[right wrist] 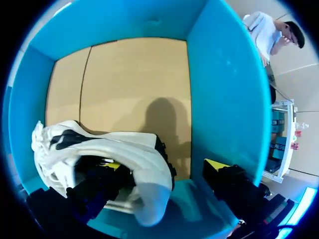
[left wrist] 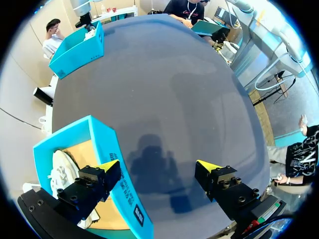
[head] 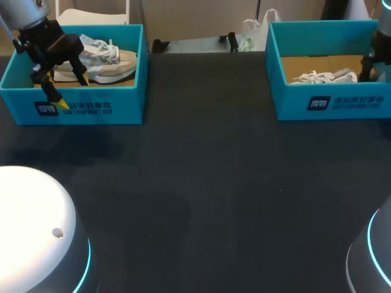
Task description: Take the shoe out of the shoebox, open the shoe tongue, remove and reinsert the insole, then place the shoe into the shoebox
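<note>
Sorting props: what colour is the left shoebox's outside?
Turquoise; the left shoebox shows best in the head view.

Dark grey table top, matt and faintly grained, taking only soft shadows; left teal cardboard shoebox, smooth with a dull sheen outside, its floor bare brown card; in it a pale beige-and-white trainer, cloth upper, cord laces, smooth rubbery sole; right teal cardboard shoebox of the same finish, plain matt brown card within, holding a white cloth shoe, soft and creased; left gripper and right gripper, matt black finger blocks studded with bolt heads, tips in flat yellow plastic; white domed arm base, smooth and glossy.
</note>
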Controlling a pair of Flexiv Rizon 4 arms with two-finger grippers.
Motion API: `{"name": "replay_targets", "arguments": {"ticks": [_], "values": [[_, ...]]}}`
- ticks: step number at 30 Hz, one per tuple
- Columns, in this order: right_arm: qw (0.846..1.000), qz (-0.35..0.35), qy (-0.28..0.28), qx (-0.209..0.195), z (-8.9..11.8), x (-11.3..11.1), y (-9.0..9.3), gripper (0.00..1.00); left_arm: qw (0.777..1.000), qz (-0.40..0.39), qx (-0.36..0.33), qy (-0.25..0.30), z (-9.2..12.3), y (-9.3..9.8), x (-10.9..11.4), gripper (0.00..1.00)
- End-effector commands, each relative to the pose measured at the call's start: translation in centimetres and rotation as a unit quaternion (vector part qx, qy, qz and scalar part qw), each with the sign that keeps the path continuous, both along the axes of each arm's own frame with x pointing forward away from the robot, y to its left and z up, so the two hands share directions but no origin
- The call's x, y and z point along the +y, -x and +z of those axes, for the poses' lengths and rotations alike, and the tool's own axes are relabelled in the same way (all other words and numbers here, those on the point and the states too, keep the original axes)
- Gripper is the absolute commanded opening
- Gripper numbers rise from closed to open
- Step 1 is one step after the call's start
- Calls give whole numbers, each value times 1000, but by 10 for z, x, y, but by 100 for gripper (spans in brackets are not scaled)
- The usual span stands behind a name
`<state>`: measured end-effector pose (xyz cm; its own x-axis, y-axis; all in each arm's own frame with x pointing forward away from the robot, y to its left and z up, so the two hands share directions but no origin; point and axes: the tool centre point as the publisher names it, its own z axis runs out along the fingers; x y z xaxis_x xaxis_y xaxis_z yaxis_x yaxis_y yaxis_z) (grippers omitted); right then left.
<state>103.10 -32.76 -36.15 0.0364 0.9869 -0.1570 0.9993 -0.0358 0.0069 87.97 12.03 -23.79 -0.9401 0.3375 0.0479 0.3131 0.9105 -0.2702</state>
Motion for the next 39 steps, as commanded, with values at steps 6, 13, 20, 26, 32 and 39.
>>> {"name": "replay_targets", "arguments": {"ticks": [6,13,20,26,32,39], "values": [[999,-9,14,-32,69,17,21,100,1000,0,0,-1,0,0,0,100],[999,-11,4,-53,120,37,39,100,1000,0,0,-1,0,0,0,100],[999,-19,-11,-46,152,63,72,100,1000,0,0,-1,0,0,0,100],[998,-29,-27,-43,164,79,100,100,1000,0,0,-1,0,0,0,100],[999,-26,-33,-24,165,94,117,100,1000,0,0,-1,0,0,0,100],[999,-23,-34,-20,165,96,118,100,1000,0,0,-1,0,0,0,100]]}}
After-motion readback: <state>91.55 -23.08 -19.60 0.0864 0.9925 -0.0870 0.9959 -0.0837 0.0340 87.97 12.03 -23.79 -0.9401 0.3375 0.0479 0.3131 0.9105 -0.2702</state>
